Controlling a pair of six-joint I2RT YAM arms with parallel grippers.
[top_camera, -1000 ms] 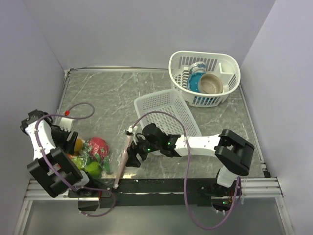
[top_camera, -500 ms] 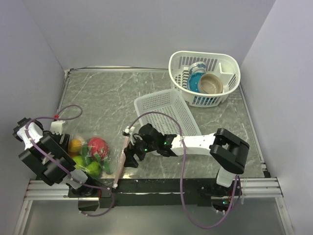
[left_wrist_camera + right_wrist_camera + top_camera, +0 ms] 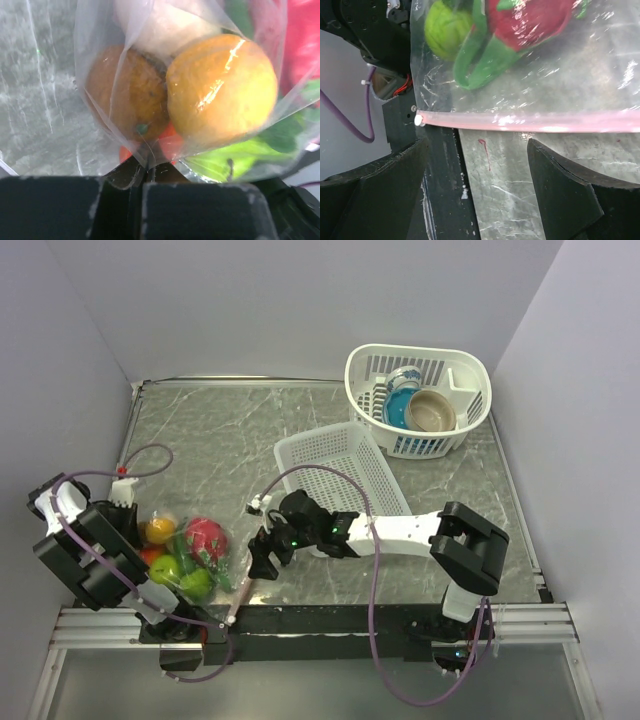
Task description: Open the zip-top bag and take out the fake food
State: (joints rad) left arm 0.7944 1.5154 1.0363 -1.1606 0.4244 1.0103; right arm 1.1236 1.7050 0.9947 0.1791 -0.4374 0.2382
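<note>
Your left tool [image 3: 145,182] was clamped on a fold of the bag [image 3: 190,552] at the end away from the zip, with the food [image 3: 220,90] bunched just beyond the pinch. The bag lay at the near left of the worktop [image 3: 230,440]. Its zip strip [image 3: 530,121] faced your right tool [image 3: 475,155], whose jaws stood apart, just short of it. Catching both lips there would likely drag the bag, or slip the thin film from the left pinch.

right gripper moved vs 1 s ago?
Yes. The right gripper has shifted slightly left, away from the low white basket's near corner and toward the zip-top bag.
</note>
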